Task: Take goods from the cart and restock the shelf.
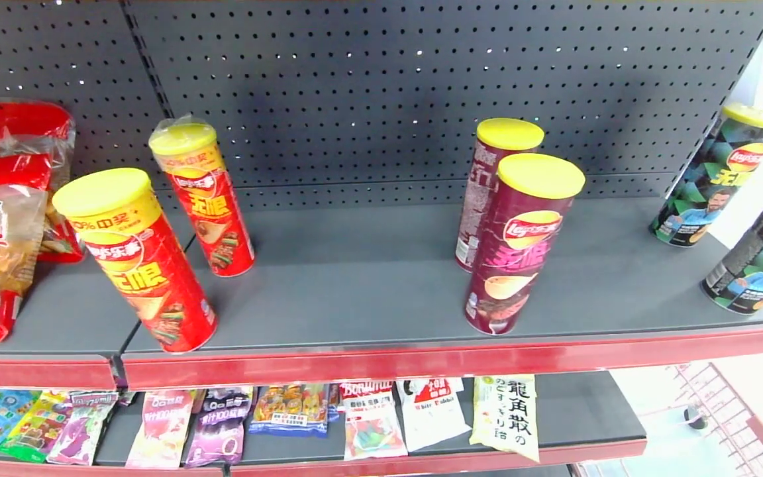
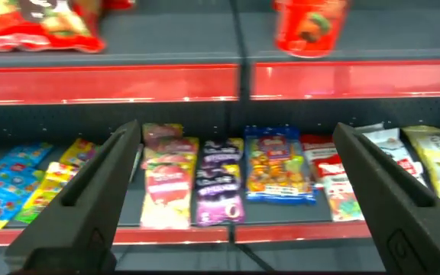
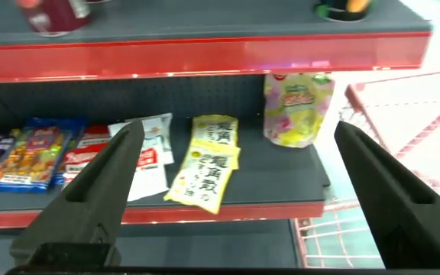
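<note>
Dark shelf (image 1: pixel 368 265), six chip cans (image 1: pixel 520 252) standing

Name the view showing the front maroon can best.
Head view: the front maroon can stands whole, lid to base. Right wrist view catches a maroon base, likely its. Left wrist view faces a red can instead.

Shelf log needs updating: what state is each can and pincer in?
Front red can: upright, lidded.
Rear red can: upright, lidded, wrapped.
Front maroon can: upright, lidded.
Rear maroon can: upright, lidded.
Far green can: upright, lidded.
Near green can: upright.
Left pincer: open, empty.
Right pincer: open, empty.
</note>
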Tool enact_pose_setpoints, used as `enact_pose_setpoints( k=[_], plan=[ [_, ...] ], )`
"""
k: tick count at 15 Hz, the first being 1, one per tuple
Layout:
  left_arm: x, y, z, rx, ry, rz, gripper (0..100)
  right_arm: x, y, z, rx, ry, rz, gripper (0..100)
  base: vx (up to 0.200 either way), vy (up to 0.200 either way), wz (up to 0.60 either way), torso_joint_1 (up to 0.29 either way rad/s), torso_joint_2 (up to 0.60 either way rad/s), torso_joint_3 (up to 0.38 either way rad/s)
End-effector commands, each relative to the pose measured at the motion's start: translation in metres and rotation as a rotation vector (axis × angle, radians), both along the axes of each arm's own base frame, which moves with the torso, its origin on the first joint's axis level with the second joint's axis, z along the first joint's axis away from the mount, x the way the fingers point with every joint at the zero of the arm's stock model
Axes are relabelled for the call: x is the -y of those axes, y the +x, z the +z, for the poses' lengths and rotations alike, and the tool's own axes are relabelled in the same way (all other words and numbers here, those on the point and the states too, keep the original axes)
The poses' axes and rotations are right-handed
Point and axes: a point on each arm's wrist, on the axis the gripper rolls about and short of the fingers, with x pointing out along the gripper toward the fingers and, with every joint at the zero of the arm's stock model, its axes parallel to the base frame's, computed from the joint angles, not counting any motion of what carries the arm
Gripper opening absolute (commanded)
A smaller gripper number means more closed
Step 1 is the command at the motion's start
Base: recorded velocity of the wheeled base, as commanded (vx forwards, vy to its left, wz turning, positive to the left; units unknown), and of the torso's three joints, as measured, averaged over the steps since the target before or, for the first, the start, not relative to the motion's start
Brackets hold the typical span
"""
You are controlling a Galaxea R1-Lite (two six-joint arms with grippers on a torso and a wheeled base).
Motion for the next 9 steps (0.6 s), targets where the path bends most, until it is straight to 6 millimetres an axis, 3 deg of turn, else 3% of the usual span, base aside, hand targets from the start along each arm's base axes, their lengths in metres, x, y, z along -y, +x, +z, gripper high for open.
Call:
enact_pose_setpoints(
  k=[1, 5, 9],
  plan=[
    [0.0, 0.0002, -0.0002, -0.002, 0.0, -0.001, 100, 0.0, 0.0, 0.0, 0.0, 0.0, 0.001, 100, 0.0, -0.2, 0.0, 0.007, 0.01, 0.002],
    [0.0, 0.0002, -0.0002, -0.002, 0.0, -0.001, 100, 0.0, 0.0, 0.0, 0.0, 0.0, 0.001, 100, 0.0, -0.2, 0.0, 0.001, 0.0, 0.002],
    [0.0001, 0.0002, -0.0002, -0.002, 0.0, -0.002, 100, 0.0, 0.0, 0.0, 0.0, 0.0, 0.001, 100, 0.0, 0.0, 0.0, 0.0, 0.0, 0.0]
  ],
)
